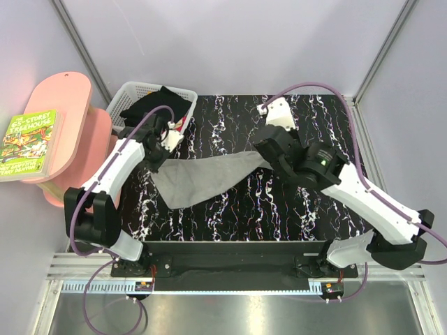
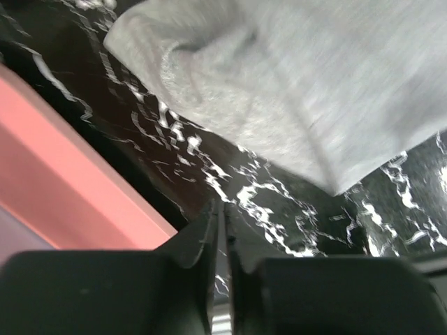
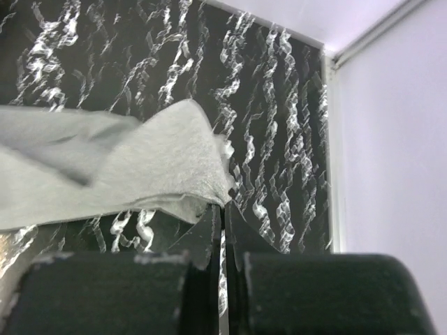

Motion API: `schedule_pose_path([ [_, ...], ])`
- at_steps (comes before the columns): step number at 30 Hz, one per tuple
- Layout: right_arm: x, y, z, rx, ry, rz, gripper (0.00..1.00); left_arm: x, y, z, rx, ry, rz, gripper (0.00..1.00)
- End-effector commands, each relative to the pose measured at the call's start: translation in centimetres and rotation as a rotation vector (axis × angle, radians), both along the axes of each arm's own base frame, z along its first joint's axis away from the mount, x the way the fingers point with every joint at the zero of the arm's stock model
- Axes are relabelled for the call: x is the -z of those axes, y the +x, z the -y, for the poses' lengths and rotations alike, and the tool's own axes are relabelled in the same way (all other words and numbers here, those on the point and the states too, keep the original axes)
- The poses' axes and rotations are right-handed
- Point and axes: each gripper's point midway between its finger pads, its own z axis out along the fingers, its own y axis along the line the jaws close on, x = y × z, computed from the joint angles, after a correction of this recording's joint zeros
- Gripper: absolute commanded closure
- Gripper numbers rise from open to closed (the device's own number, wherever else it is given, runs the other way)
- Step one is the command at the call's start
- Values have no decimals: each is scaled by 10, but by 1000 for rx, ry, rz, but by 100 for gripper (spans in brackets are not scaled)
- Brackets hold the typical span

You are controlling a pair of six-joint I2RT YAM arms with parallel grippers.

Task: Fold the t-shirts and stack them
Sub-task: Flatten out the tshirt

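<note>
The light heather-grey t-shirt [image 1: 202,178] is drawn out in a band over the black marbled table [image 1: 279,202], left of centre. One corner is pulled up towards the right. My right gripper [image 1: 264,155] is shut on that corner; in the right wrist view the cloth [image 3: 140,167] meets the closed tips of the gripper [image 3: 223,204]. My left gripper [image 1: 156,165] is at the shirt's left edge. In the left wrist view it [image 2: 222,208] is shut and empty, with the grey shirt [image 2: 300,84] lying just beyond its tips. The black t-shirt [image 1: 157,105] sits in the white lattice basket [image 1: 133,93].
A pink stool [image 1: 70,125] stands off the table's left edge, and its side shows in the left wrist view [image 2: 63,174]. A green book [image 1: 28,143] lies on it. Grey walls close in the back and the right side [image 3: 391,139].
</note>
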Motion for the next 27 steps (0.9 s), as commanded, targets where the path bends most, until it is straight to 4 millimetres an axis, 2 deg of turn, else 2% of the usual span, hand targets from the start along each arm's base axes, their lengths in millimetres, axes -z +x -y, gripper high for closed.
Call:
schedule_pose_path([
  [1,9,-40,14,10,163,-170,100,-6,-8,-4,-4,18,13,91],
  [2,32,-58,20,3,111,-301,100,-8,-7,-4,-1,17,17,91],
  [3,58,-80,3,-11,180,-468,100,-7,-7,-4,2,18,12,91],
  [4,91,-101,2,-6,135,-607,100,-5,-6,-3,3,16,7,91],
  [6,128,-152,-21,-66,147,-802,100,-6,-2,-2,0,11,5,92],
  [7,152,-170,-18,-48,97,-870,100,-4,-1,1,2,3,-3,92],
  [8,161,-186,-20,-65,89,-908,93,-4,0,3,5,-2,-4,92],
  [9,165,-199,-20,-45,142,-957,82,-4,1,5,3,-9,-1,92],
  [10,177,-205,-19,-36,163,-984,66,-3,1,7,5,-15,-7,92],
  [12,173,-211,-21,-50,263,-981,69,-4,2,11,14,-21,-5,92],
  [14,165,-200,-20,-40,302,-913,63,-5,3,15,23,-20,-2,92],
  [15,157,-178,-14,2,308,-826,64,-6,4,17,23,-22,-1,92],
  [17,153,-145,-2,58,256,-742,71,-4,6,23,26,-32,-4,91],
  [18,145,-112,14,152,271,-657,74,-1,7,26,31,-35,-15,91],
  [20,139,-69,19,178,239,-550,74,3,8,32,42,-27,-21,92],
  [21,134,-41,18,203,295,-496,74,7,9,33,43,-21,-29,92],
  [23,142,-8,24,227,246,-458,73,12,13,34,46,-16,-28,92],
  [24,146,17,32,272,281,-427,71,16,15,31,42,4,-31,92],
  [25,163,30,35,293,257,-465,69,21,17,30,40,10,-33,92],
  [27,177,54,36,307,295,-482,66,28,17,28,41,22,-47,94],
])
